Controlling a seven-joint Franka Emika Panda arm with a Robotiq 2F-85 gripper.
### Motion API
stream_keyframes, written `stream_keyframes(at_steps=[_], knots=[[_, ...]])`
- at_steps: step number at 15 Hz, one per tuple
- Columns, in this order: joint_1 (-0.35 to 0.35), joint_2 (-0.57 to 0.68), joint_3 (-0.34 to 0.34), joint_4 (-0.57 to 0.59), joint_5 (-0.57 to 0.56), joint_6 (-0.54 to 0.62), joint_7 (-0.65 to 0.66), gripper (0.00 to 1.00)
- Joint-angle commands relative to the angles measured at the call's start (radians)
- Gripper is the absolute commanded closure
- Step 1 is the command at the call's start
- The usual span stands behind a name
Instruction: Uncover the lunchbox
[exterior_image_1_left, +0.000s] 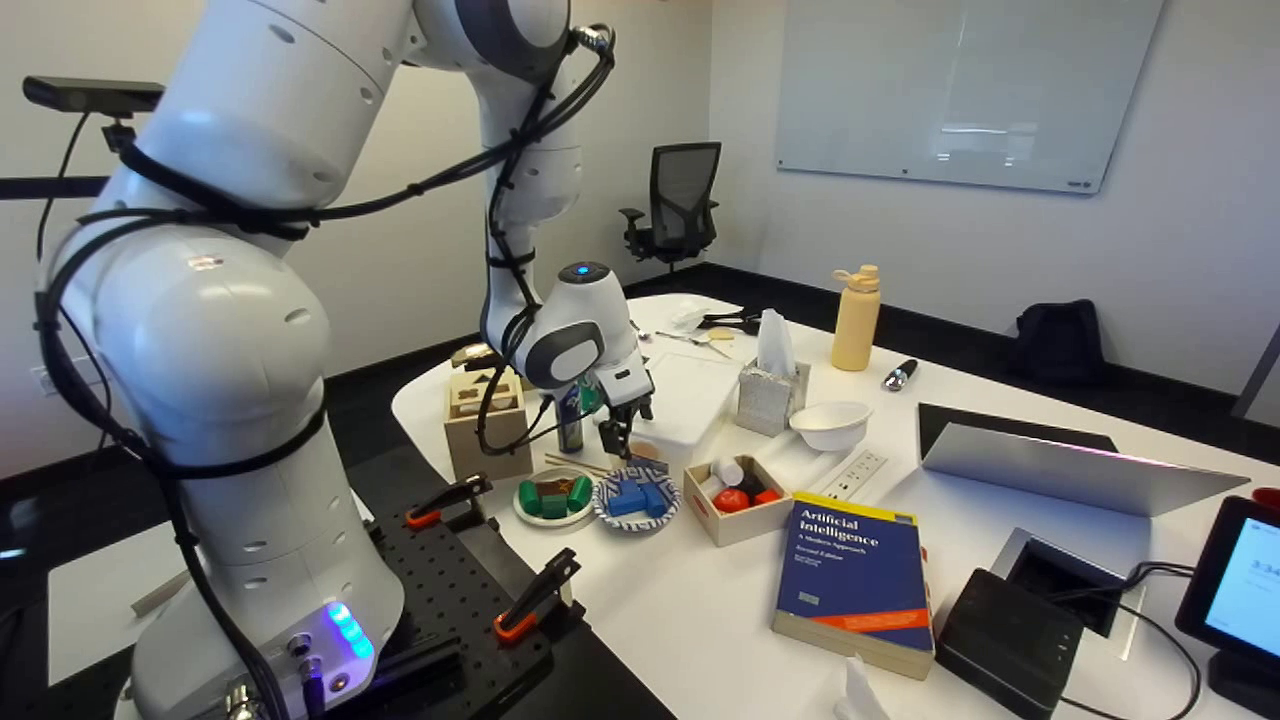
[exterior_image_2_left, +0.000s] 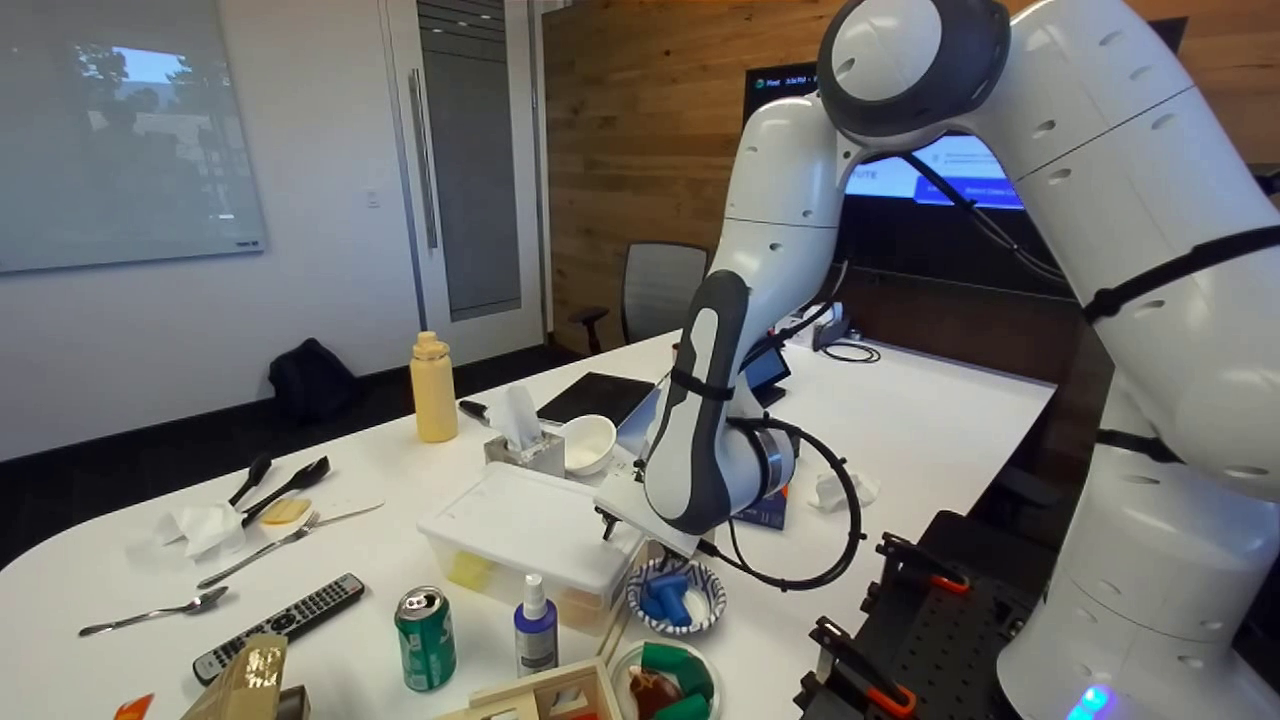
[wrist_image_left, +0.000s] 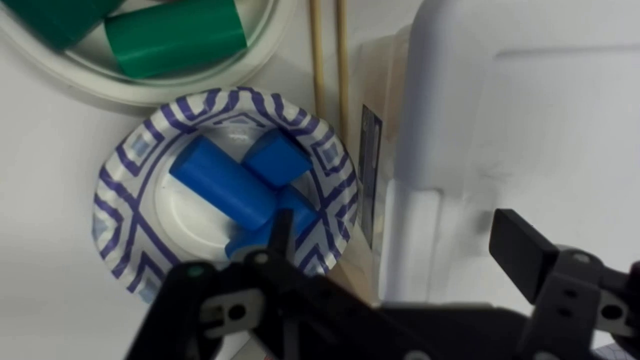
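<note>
The lunchbox (exterior_image_2_left: 505, 587) is a clear plastic box with yellow and orange-brown contents showing through its wall. Its white lid (exterior_image_2_left: 540, 515) lies flat on top; the lid also shows in an exterior view (exterior_image_1_left: 690, 392) and fills the right of the wrist view (wrist_image_left: 510, 120). My gripper (wrist_image_left: 395, 230) is open and empty. In the wrist view one finger appears over the patterned bowl and the other over the lid, with the lid's edge and its latch tab between them. In both exterior views the gripper (exterior_image_1_left: 630, 425) hangs near the box's end beside the bowl (exterior_image_2_left: 638, 545). Contact cannot be told.
A patterned bowl (wrist_image_left: 112, 215) with blue blocks stands close beside the box. A plate (wrist_image_left: 275, 35) with green blocks and chopsticks (wrist_image_left: 343, 60) are near it. A wooden crate (exterior_image_1_left: 745, 522), tissue box (exterior_image_2_left: 525, 452), spray bottle (exterior_image_2_left: 536, 635) and green can (exterior_image_2_left: 426, 640) stand around.
</note>
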Motion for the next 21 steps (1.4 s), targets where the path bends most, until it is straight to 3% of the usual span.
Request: stream_keyframes(at_steps=[1,9,12,13,14,21], knots=[[-0.011,0.016,0.02,0.014,0.033,-0.001,-0.026,0.26],[-0.011,0.018,0.032,0.04,0.042,0.0,-0.02,0.84],[-0.014,0.003,0.036,0.032,0.046,0.0,-0.021,0.86],[-0.018,-0.005,0.04,0.028,0.044,-0.001,-0.022,0.76],[-0.017,-0.017,0.039,0.019,0.041,-0.001,-0.027,0.86],[-0.082,-0.031,0.117,-0.031,-0.013,-0.003,-0.038,0.86]])
